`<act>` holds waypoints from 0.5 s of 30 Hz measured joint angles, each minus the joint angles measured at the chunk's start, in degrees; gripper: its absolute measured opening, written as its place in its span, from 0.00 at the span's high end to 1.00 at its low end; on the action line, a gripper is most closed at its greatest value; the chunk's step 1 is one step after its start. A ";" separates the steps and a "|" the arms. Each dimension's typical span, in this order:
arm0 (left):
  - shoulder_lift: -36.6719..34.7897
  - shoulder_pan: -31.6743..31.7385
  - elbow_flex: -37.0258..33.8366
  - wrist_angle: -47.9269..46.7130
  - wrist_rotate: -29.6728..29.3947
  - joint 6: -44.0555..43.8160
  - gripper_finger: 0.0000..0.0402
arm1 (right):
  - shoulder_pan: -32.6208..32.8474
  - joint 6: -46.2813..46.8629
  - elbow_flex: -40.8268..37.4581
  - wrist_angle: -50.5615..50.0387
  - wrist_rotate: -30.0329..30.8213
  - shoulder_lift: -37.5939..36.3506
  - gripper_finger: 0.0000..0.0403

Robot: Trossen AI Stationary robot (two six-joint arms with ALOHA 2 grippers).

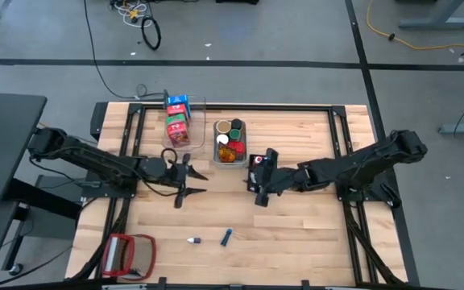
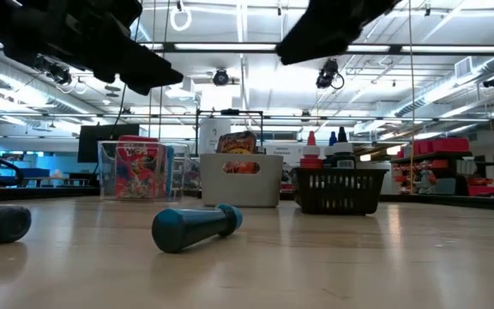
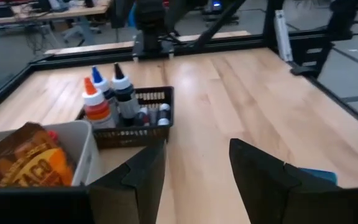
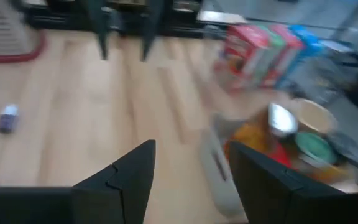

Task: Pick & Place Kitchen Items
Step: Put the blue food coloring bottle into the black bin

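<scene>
A small blue plastic bottle (image 1: 226, 237) is seen lying on the wooden table (image 1: 296, 234), near its front edge. It is judged light, stiff, easily rolled; it should be gripped across the body. The left gripper (image 1: 190, 182) and right gripper (image 1: 258, 182) are held spread, empty.

Two dark, near-black arms, slim jointed links w/ bulkier rounded housings at shoulders. Left gripper (image 1: 185, 182) & right gripper (image 1: 258, 182): each w/ two matte black fingers (image 3: 263, 177), flat, angular, stepped edges. No markings discernible on arms; a black cable loops over left arm near wrist.
</scene>
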 joint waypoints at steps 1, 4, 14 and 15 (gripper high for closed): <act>-0.01 -0.04 0.00 0.08 0.71 -0.02 0.53 | -0.52 -1.09 0.00 1.64 -2.67 0.70 0.47; -0.01 -0.04 0.02 -0.07 1.09 0.00 0.54 | -1.45 -6.44 0.04 8.85 -13.27 4.13 0.47; -0.01 -0.04 0.04 -0.47 0.22 0.15 0.53 | -1.24 -16.89 1.41 26.30 -32.86 17.38 0.47; -0.01 -0.04 0.04 -0.30 0.21 0.15 0.53 | -1.22 -16.25 1.40 26.01 -34.05 18.45 0.47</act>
